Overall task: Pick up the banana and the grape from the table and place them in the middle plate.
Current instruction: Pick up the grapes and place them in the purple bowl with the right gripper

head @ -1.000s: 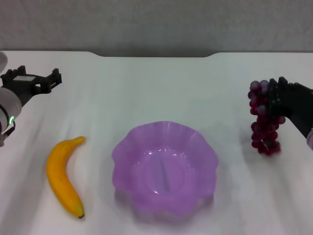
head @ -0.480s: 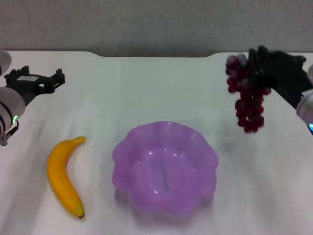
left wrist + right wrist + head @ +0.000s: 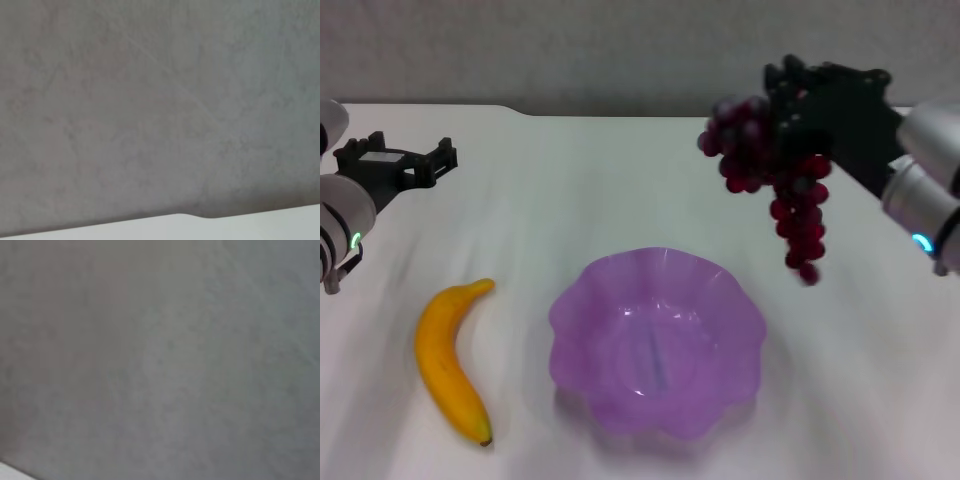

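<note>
Dangling from the clamped right hand (image 3: 788, 108), the long dark red-purple grape (image 3: 782, 185) bunch hangs above the table (image 3: 620, 190).

The top of the grape (image 3: 775, 185) is hidden by the right tool (image 3: 790, 110); the left tool (image 3: 395, 165) is cut off at the left edge.

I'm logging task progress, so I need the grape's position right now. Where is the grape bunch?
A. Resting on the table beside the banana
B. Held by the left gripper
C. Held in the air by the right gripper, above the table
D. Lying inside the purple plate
C: the grape hangs from the right gripper, clear of the table and just beyond the far right rim of the middle plate.
</note>
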You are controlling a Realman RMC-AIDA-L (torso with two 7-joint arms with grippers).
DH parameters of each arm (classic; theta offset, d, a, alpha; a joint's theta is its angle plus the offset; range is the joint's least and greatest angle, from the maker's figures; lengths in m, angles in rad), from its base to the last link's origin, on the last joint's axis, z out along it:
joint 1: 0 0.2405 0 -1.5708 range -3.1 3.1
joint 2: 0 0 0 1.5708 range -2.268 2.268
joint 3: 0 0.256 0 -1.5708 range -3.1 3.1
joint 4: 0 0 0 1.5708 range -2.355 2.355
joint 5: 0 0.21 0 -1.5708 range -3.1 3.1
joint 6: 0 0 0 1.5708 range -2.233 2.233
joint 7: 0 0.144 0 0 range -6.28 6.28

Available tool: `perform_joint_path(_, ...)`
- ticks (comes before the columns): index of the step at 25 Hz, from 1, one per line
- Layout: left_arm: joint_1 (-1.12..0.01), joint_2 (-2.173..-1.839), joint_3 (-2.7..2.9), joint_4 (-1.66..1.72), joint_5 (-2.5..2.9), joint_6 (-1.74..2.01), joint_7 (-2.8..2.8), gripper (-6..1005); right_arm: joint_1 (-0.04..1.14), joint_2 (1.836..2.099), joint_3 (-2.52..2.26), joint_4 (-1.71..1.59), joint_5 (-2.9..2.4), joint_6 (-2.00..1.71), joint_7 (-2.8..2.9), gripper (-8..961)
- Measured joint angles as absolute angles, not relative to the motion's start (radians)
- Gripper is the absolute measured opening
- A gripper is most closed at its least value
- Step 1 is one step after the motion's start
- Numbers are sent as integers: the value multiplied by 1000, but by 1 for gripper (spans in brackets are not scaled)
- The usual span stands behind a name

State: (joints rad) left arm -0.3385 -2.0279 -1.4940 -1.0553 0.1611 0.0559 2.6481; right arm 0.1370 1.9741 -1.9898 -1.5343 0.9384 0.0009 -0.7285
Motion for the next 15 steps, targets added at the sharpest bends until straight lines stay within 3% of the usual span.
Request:
perform_joint_path(9,-343,-2028,-1494,-1055,161,55,2648,891,240,1996,-2056,-1453,941,-19,-728,140)
perform_joint_path(15,-350,-2028,-1494,-1056,161,59,2648,890,268,1996,-2155,-1432,938,-79,-728,138)
